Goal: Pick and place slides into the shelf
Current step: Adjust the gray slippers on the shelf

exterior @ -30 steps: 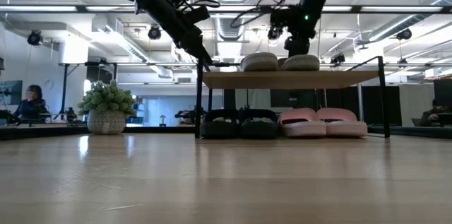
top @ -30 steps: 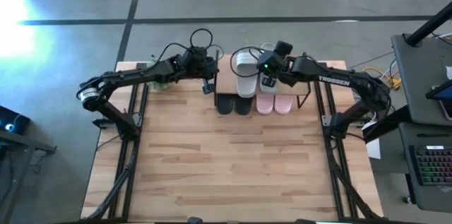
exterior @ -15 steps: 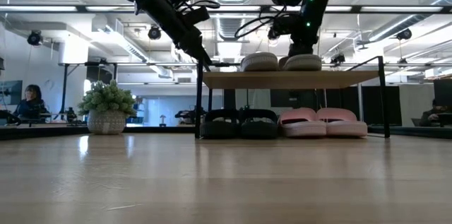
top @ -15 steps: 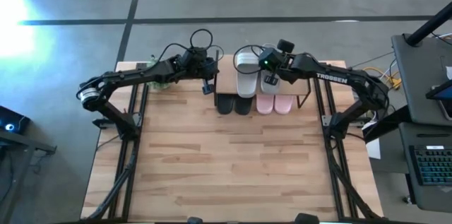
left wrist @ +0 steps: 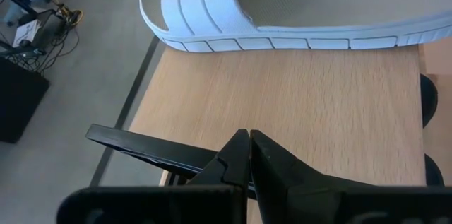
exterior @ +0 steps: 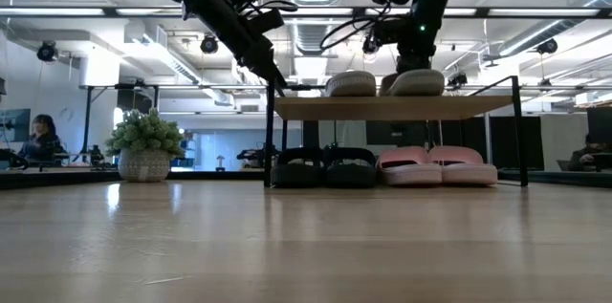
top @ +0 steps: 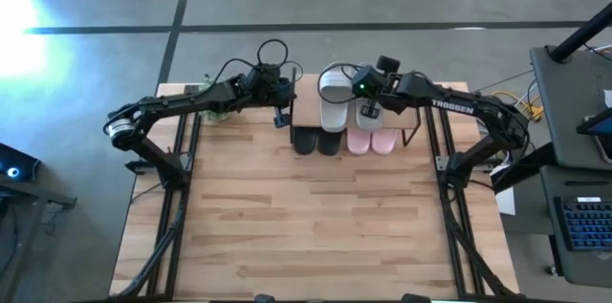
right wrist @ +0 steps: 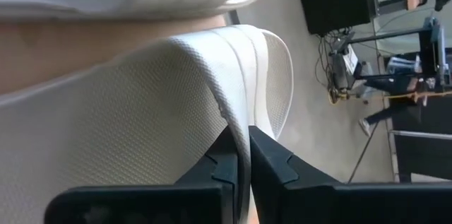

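The right gripper (top: 367, 104) is sitting over the top board of the shelf (exterior: 478, 106), and its fingers (right wrist: 272, 160) are pinched together on the edge of a pale slide (right wrist: 106, 132). In the low view that pale slide (exterior: 416, 81) is lying on the board directly beneath the gripper, its near end tipped slightly up. Just beside it, on the side toward the left arm, the second pale slide (top: 333, 100) is lying flat on the same board, touching or nearly touching the first.

Below the right gripper, under the board, two pink slides (exterior: 438, 166) are standing side by side on the surface (top: 306, 217). The two black slides (exterior: 324, 167) are standing next to them, on the side toward the left arm, also beneath the board. All four toes are poking out past the front edge of the board in the high view.

The left gripper (top: 282, 117) is resting at the shelf's outer corner, against the black frame post (exterior: 271, 131), with its fingers (left wrist: 282, 171) pressed together and nothing between them. From its own wrist view, the bare wooden board is lying just ahead of the fingertips, and the nearer pale slide (left wrist: 296, 5) is lying beyond that, well apart from the gripper.

Farther off from the left gripper, a potted plant (exterior: 144, 145) is standing at the back edge of the surface. A person (exterior: 40, 139) is sitting in the room behind it.
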Motion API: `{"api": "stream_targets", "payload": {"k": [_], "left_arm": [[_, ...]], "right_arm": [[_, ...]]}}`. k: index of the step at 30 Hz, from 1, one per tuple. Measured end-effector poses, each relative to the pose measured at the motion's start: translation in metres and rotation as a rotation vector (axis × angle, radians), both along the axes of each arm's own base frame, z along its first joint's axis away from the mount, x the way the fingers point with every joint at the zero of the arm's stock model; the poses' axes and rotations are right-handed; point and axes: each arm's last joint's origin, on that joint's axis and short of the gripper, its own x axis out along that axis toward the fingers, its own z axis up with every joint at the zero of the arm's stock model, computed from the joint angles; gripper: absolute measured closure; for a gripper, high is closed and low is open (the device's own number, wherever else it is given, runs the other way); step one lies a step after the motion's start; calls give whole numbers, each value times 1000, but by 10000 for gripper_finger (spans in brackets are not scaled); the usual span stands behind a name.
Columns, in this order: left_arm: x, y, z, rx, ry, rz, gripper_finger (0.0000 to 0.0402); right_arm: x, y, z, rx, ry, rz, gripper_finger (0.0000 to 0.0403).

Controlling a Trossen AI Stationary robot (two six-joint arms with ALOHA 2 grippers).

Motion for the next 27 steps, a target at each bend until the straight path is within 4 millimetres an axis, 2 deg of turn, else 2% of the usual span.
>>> {"api": "stream_targets", "payload": {"k": [7, 18, 27], "left_arm": [[0, 0, 0, -1, -1, 1, 402], [0, 0, 0, -3, -2, 2, 402], [0, 0, 0, -6, -4, 1, 402]], "right_arm": [[4, 8, -1, 6, -4, 28, 389], [6, 7, 1, 5, -89, -26, 389], [6, 4, 1, -3, -106, -33, 357]]}}
